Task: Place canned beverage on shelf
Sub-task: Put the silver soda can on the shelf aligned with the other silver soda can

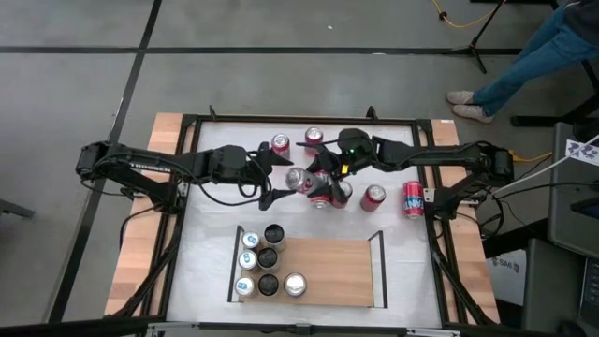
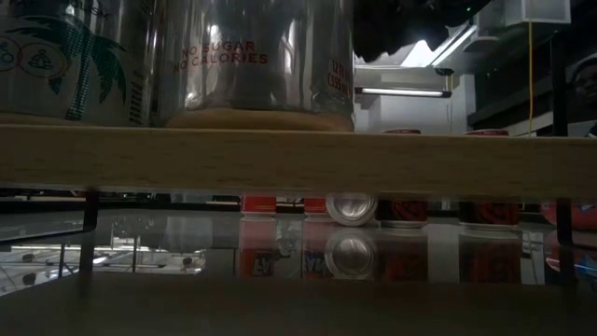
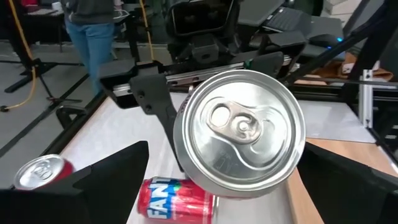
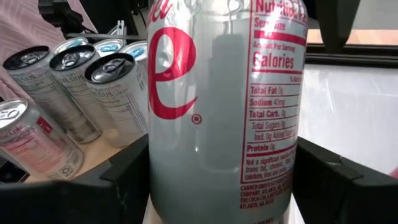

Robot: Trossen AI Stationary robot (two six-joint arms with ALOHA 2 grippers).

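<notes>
A silver can (image 1: 299,178) hangs over the middle of the table with my right gripper (image 1: 314,178) shut on it. Its top (image 3: 239,134) faces my left gripper (image 1: 277,178), which stands open just in front of it, a finger (image 3: 106,180) out to either side; I see no touch. The shelf (image 1: 328,271), a light-wood panel with black end rails, lies at the table's near side. Several upright silver cans (image 1: 262,267) stand on its left end. In the low view the shelf (image 2: 298,159) fills the width, with cans (image 2: 252,56) on it. My right gripper pinches the silver can's side wall (image 4: 217,162) between its two fingers (image 4: 124,180), which lie across the can. They come from the table's right side, slanting slightly down. The can is lifted clear of the table and lies tipped, with its top toward the left arm.
Red cans stand or lie around the grippers: two at the far side (image 1: 281,143) (image 1: 314,138), two right under the held can (image 1: 328,197), one to the right (image 1: 373,197), one lying (image 1: 413,199). The shelf's right part is bare wood. A person's legs (image 1: 524,56) show beyond the far right corner.
</notes>
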